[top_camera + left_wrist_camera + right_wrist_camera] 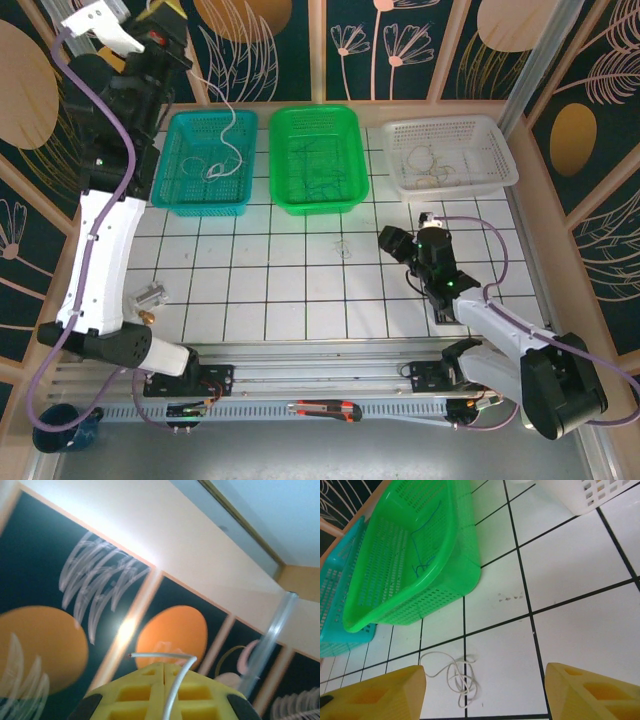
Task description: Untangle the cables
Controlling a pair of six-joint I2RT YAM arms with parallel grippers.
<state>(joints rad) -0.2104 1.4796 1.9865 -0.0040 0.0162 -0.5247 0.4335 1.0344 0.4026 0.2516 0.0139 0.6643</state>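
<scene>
Top external view: the left gripper [168, 40] is raised high over the far left corner of the table [300, 290]. A thin white cable [232, 130] hangs down from it, and the lower end of the cable curls inside the teal basket [180, 205]. In the left wrist view the yellow fingers [135, 692] of the left gripper [165, 672] are clenched together on this white cable [172, 700]. The cable runs up between them, and its short free end bends over to the left.

The right gripper [392, 240] sits low over the right middle of the table, just near of the baskets. In the right wrist view the right gripper [484, 685] is released, with its two yellow fingers [375, 695] standing well apart and nothing between them. A small coiled cable [457, 672] lies loose on the white tiles just ahead of the gap, nearer the left finger. From above, the same small coiled cable [343, 247] lies left of the right gripper and near of the green basket [345, 200].

The green basket [460, 575] stands in the middle of the far row and holds thin blue cables [427, 540]. The white basket [500, 170] at the far right holds pale looped cables [432, 165].
</scene>
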